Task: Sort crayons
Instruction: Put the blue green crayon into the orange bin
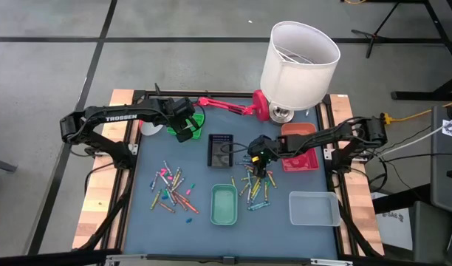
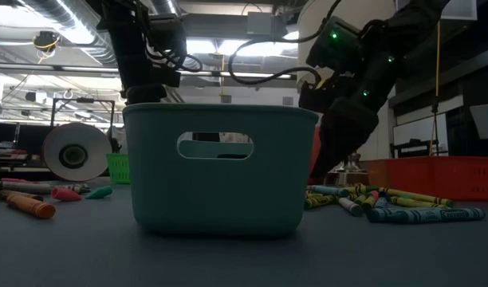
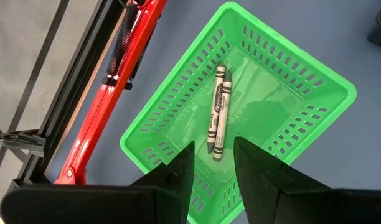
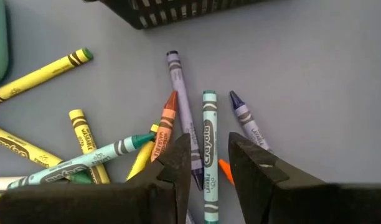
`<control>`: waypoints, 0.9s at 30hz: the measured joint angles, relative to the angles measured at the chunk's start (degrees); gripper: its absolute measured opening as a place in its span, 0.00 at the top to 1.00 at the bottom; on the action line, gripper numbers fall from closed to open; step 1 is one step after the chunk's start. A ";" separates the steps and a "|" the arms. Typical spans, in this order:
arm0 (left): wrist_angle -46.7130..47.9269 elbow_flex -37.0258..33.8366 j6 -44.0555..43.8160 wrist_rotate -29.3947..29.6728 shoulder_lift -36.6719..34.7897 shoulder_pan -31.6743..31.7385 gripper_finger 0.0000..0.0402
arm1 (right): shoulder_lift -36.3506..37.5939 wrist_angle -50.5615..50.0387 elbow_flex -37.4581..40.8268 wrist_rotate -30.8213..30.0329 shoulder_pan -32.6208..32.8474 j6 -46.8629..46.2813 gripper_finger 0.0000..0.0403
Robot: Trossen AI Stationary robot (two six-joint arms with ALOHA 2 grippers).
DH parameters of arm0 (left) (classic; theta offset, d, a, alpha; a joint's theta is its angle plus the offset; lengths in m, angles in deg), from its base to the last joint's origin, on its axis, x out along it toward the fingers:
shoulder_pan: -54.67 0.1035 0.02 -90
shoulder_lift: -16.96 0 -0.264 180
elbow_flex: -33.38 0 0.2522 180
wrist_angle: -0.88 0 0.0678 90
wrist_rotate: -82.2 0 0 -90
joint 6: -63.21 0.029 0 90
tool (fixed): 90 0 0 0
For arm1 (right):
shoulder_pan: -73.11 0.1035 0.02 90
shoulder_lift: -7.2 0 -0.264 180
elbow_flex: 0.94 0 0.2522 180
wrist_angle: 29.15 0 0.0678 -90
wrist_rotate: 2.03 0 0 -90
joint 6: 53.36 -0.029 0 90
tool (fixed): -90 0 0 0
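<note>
Crayons lie in two loose piles on the blue mat, one at the left (image 1: 170,188) and one at the right (image 1: 257,188). My right gripper (image 4: 209,140) stands open just above the right pile, pointing steeply down, with a teal crayon (image 4: 207,134) under the gap between its fingers; a purple (image 4: 181,99), an orange-brown (image 4: 167,121) and a blue-violet crayon (image 4: 243,115) lie beside it. My left gripper (image 3: 212,149) hangs open over the green basket (image 3: 290,118), in which two grey crayons (image 3: 218,106) lie side by side on the bottom.
A black basket (image 1: 220,150) stands mid-table, just beyond the right pile. A teal tray (image 1: 224,205) and a clear tray (image 1: 313,208) sit near the front, a red tray (image 1: 300,151) at the right. A lamp's white shade (image 1: 298,63) overhangs the far edge.
</note>
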 joint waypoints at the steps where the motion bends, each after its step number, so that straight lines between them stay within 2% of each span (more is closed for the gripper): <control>1: 0.00 0.00 -0.03 0.00 0.00 0.00 0.76 | 0.00 0.02 0.00 0.00 0.00 0.02 0.74; 10: 0.00 0.00 -1.73 -0.01 0.00 0.00 0.76 | -0.09 -0.02 0.00 -1.53 0.02 0.97 0.74; 19: 0.00 0.00 -1.73 -0.02 0.00 -0.02 0.76 | -4.74 0.63 -0.15 -1.49 0.00 1.77 0.74; 27: 0.00 0.00 -1.73 0.00 0.00 -0.02 0.76 | -5.01 0.73 -0.15 -1.57 0.00 1.79 0.74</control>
